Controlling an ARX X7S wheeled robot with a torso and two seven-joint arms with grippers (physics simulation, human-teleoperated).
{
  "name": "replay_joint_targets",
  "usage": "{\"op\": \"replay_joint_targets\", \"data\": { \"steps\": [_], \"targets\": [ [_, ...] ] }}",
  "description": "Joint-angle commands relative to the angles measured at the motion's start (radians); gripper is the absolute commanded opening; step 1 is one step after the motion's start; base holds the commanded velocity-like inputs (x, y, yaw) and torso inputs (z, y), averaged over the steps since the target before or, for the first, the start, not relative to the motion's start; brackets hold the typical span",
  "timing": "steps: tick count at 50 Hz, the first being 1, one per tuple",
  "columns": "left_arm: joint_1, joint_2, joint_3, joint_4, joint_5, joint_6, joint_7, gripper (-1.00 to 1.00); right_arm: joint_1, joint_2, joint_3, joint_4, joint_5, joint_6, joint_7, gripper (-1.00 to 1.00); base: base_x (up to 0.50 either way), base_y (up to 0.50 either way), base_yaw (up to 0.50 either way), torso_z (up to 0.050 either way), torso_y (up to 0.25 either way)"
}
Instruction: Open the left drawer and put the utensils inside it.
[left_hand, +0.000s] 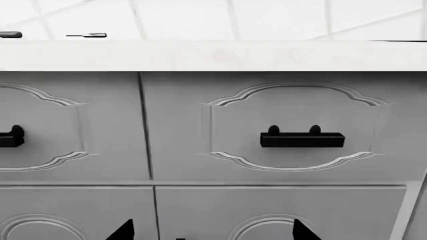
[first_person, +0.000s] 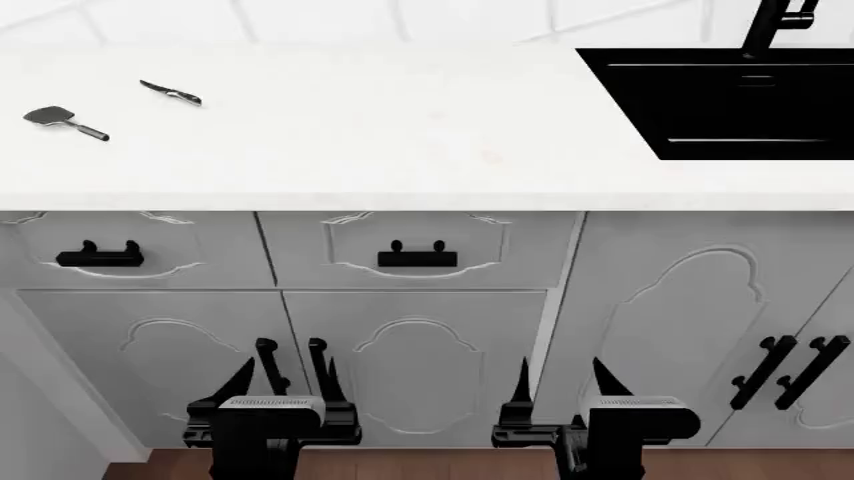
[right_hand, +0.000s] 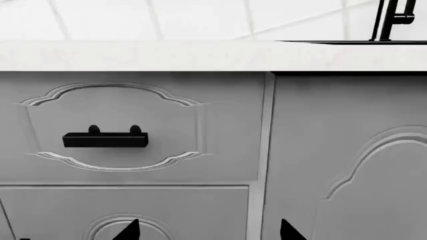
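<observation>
Your left gripper (first_person: 294, 375) hangs spread and empty — the left drawer (first_person: 134, 250) sits shut, above and outboard of it. Raise and square up to its black bar handle (first_person: 99, 257); the spatula (first_person: 63, 121) and knife (first_person: 171, 92) wait on the counter (first_person: 400, 130) beyond.

Light grey left drawer (first_person: 134, 250), black bar handle (first_person: 99, 257), white countertop (first_person: 347, 130), black sink (first_person: 727, 100)

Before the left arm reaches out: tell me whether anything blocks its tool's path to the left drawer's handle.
Nothing visible does. The left tool hangs open in front of the lower cabinet doors, below the shut left drawer. Its black bar handle sits exposed up and to the left, with only open space between them.
</observation>
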Motion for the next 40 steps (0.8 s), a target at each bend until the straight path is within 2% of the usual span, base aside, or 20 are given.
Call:
{"op": "replay_joint_targets", "data": {
  "steps": [1, 2, 3, 7, 40],
  "targets": [
    [0.002, -0.018, 0.024, -0.004, -0.021, 0.012, -0.005, 1.00, 0.012, 0.018, -0.024, 0.009, 0.003, 0.044, 0.021, 1.00, 0.00, 0.00, 0.00, 0.000, 0.000],
    [0.008, -0.024, 0.029, 0.005, -0.064, 0.014, 0.027, 1.00, 0.008, 0.025, -0.029, 0.009, 0.044, 0.030, -0.014, 1.00, 0.00, 0.00, 0.00, 0.000, 0.000],
    [-0.004, -0.024, 0.033, -0.005, -0.042, -0.024, -0.007, 1.00, 0.008, 0.029, -0.027, 0.008, 0.055, 0.035, -0.011, 1.00, 0.00, 0.00, 0.00, 0.050, 0.000],
    [-0.002, -0.036, 0.044, -0.002, -0.068, -0.003, -0.011, 1.00, 0.012, 0.030, -0.021, 0.042, 0.067, -0.001, 0.029, 1.00, 0.00, 0.29, 0.00, 0.050, 0.000],
    [-0.004, -0.084, 0.084, -0.008, -0.136, -0.002, -0.066, 1.00, 0.025, 0.080, -0.102, 0.058, 0.120, 0.021, 0.075, 1.00, 0.00, 0.00, 0.50, 0.050, 0.000]
  ]
}}
